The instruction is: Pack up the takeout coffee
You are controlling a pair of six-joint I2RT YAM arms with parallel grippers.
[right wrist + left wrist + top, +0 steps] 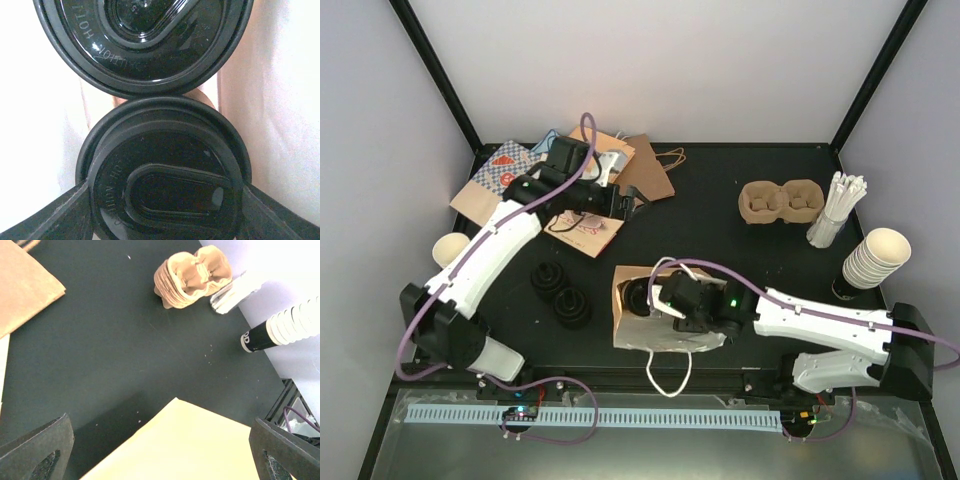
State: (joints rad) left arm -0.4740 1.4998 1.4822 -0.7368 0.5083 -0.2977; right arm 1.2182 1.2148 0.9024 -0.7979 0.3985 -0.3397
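Observation:
Two black-lidded cups of takeout coffee stand side by side inside a white-lined paper bag (650,335) near the table's front. My right gripper (657,298) (165,187) reaches into the bag and is shut on the nearer lid (165,170), a finger (50,215) pressed to each side of its rim. The second lid (145,45) touches it just beyond. A bit of tan shows between them. My left gripper (625,203) (160,420) hangs open at the back left over a pale bag corner (190,445), holding nothing. A stack of brown pulp carriers (780,200) (192,275) sits at the back right.
Flat paper bags (520,170) lie at the back left. Loose black lid stacks (560,292) sit left of the bag. Lidless cup stacks stand at the left edge (450,248) and right edge (875,258) (295,322). White straws (835,210) (235,290) stand beside the carriers.

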